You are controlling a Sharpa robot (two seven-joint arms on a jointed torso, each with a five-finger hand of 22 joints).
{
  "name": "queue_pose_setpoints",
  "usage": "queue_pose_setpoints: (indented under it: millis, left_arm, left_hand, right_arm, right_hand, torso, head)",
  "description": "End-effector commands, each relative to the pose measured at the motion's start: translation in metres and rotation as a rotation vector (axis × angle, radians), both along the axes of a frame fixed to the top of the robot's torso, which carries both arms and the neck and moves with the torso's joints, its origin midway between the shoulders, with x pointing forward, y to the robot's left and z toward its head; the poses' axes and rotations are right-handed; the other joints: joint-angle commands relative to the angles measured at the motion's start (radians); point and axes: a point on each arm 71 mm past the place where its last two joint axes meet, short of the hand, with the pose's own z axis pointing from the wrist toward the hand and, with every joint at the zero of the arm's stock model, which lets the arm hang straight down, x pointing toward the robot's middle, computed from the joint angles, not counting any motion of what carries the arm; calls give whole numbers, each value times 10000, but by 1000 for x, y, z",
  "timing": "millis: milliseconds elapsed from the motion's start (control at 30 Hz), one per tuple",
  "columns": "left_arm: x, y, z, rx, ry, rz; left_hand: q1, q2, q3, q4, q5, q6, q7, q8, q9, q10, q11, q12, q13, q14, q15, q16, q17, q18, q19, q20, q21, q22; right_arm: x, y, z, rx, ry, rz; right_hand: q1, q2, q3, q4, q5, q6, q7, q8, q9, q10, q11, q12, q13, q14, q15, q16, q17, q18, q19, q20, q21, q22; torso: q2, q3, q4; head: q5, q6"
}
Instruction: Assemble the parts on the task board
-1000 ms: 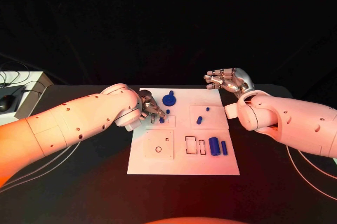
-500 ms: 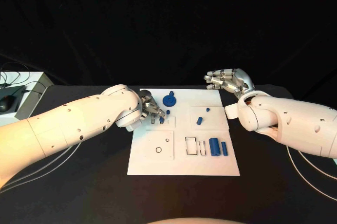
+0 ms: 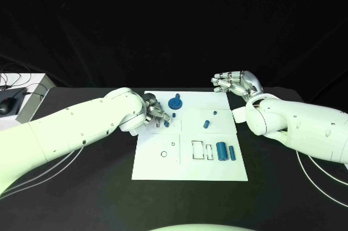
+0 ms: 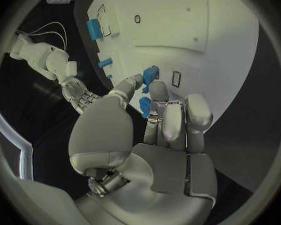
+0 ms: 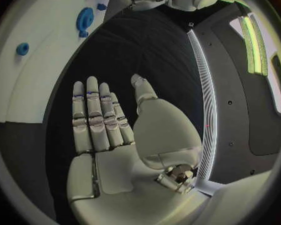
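Blue small part (image 4: pixel 150 75) | pinched by left hand (image 4: pixel 154 122) | over white task board (image 4: pixel 222 45)

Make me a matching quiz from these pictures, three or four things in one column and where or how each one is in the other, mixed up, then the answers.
Things:
1. left hand
2. right hand
3. gear
4. two cylinders

Places or states:
A. lying side by side at the board's near right
B. open and flat, past the board's far right corner
C. holding a small blue part over the board's left side
D. on the board's far edge, near the middle

Pairs: 1-C, 2-B, 3-D, 4-A
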Motion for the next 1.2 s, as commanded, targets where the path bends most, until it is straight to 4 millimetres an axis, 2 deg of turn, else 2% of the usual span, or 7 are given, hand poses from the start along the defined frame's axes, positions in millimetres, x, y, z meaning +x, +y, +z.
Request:
queue_pose_setpoints:
  millis: [33,767,1200]
  left_arm:
    - [-1,-1,-2,14,69,-125]
    - [-5,-2,-6,-268,-108,-25]
    - [-8,0,-5,-561,-259,101]
  left_hand:
    - [443,574,174,-80,24,574,-652,65,-1,402,-399,42,10,-14,-62,59,-28,-43,37,13,-52,24]
    - [430,594,181,-55,22,556,-653,82,16,392,-401,51,14,-19,-67,54,-54,-35,34,11,-67,22]
    - [413,600,193,-32,23,544,-657,103,39,392,-407,59,20,-19,-76,60,-64,-27,41,8,-77,23]
  right_arm:
    - [0,1,0,22,-66,178]
    - [-1,1,-1,22,-46,180]
    - [-1,0,-1,20,-43,174]
  right_hand:
    - [-34,-26,53,3,59,-68,18,-48,-6,-58,16,-50,-10,-79,-12,24,-9,-142,-50,17,17,-9]
    - [-34,-26,53,3,59,-68,18,-48,-6,-58,16,-50,-10,-79,-12,24,-9,-142,-50,17,17,-9]
    - [-34,-26,53,3,59,-68,18,-48,-6,-58,16,-50,-10,-79,-12,24,-9,-142,-50,17,17,-9]
  torso:
    - [9,8,-1]
    - [23,12,-20]
    - [11,11,4]
  head:
    - [-1,-4]
    - [2,46]
    - [-31,36]
